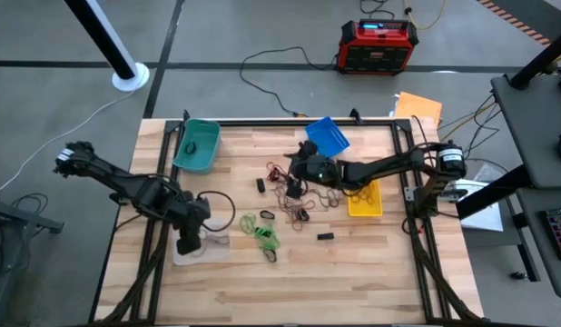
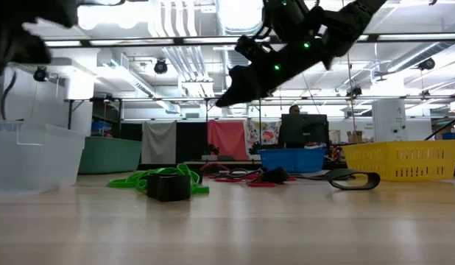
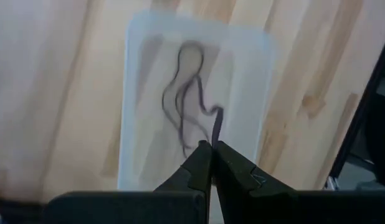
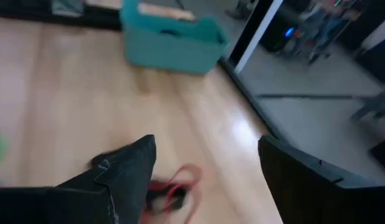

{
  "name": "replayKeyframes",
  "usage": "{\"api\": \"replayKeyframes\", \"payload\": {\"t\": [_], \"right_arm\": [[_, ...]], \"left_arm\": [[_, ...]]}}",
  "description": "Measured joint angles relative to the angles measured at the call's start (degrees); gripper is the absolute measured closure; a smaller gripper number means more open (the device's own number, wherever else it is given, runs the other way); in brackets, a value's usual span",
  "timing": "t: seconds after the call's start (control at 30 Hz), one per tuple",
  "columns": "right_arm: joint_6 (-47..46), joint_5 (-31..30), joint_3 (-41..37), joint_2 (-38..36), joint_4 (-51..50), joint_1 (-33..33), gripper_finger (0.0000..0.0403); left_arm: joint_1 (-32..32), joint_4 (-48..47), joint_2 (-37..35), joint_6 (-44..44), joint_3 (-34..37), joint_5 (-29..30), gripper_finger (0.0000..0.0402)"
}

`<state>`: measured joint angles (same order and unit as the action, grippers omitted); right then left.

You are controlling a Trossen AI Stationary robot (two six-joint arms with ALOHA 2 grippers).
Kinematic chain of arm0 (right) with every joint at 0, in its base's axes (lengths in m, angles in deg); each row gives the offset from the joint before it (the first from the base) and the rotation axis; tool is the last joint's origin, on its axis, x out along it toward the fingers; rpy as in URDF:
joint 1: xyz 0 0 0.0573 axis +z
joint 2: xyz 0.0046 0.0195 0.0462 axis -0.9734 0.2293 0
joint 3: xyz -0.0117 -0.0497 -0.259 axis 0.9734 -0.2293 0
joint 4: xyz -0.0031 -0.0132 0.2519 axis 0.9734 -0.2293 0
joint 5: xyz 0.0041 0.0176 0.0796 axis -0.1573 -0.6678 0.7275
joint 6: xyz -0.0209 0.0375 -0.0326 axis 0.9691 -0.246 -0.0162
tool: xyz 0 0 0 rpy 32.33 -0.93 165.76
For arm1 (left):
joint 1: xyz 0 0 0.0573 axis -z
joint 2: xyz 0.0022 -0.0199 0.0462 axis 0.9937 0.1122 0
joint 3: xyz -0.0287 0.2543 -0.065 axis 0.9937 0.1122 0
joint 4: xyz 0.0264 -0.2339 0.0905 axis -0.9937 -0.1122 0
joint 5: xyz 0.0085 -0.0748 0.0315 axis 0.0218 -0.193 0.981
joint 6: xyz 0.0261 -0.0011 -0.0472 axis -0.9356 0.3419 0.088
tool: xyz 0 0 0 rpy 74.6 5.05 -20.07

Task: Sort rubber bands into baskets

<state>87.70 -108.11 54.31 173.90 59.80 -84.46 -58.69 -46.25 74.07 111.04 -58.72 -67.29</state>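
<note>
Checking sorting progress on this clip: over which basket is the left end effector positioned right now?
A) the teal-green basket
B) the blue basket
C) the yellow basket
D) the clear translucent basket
D. The left wrist view shows the left end effector shut on a dark rubber band that hangs over the clear translucent basket, and the high view places that arm there.
</note>
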Motion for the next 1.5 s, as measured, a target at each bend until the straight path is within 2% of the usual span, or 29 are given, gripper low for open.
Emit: {"api": "replayKeyframes", "payload": {"t": [0.17, 0.33, 0.47, 0.7, 0.77, 0.9, 1.0, 1.1, 1.17, 1.23, 1.4, 1.5], "right_arm": [[4.8, 0.1, 3.5, 0.0, 0.2, -3.0, 0.0134], [5.3, 0.3, 4.8, 0.0, -0.7, -4.5, 0.0140], [4.4, 0.4, 4.5, 0.0, -1.4, -4.5, 0.0138], [-0.8, 0.5, 4.1, 0.0, -4.0, -4.3, 0.0131], [-2.2, 0.6, 4.1, 0.0, -5.7, -4.3, 0.0131], [-4.7, 0.6, 4.1, 0.0, -8.4, -4.0, 0.0133], [-6.3, 1.0, 4.1, 0.0, -10.0, -3.6, 0.0133], [-8.0, 8.7, 4.1, 0.0, -10.7, -3.4, 0.0133], [-8.6, 17.9, 4.1, 0.0, -10.6, -3.4, 0.0133], [-9.5, 24.1, 4.1, 0.0, -10.2, -3.0, 0.0134], [-10.2, 25.5, 4.1, 0.0, -10.3, -1.2, 0.0143], [-10.6, 25.5, 4.1, 0.0, -11.2, 0.3, 0.0147]], "left_arm": [[0.0, 2.1, -3.8, 4.1, 5.9, -1.1, 0.0402], [0.0, 14.6, -5.6, 6.4, 12.0, -4.5, 0.0402], [0.0, 20.2, -5.2, 6.9, 15.2, -3.8, 0.0402], [-0.1, 20.0, -5.2, 6.6, 15.8, -1.7, 0.0381], [-0.1, 17.4, -5.2, 6.3, 15.2, 0.8, 0.0368], [-0.2, 9.4, -5.1, 6.5, 12.9, 11.6, 0.0343], [-0.2, 6.9, -5.1, 6.1, 10.7, 18.9, 0.0329], [-0.2, 8.1, -5.0, 1.5, 8.4, 25.7, 0.0321], [-0.2, 10.9, -4.9, -3.7, 7.0, 30.9, 0.0319], [-0.2, 14.5, -5.0, -10.9, 6.0, 35.3, 0.0320], [-0.3, 22.4, -5.0, -30.7, 4.5, 41.5, 0.0323], [-1.7, 26.3, -5.3, -38.1, 4.5, 44.3, 0.0324]]}}
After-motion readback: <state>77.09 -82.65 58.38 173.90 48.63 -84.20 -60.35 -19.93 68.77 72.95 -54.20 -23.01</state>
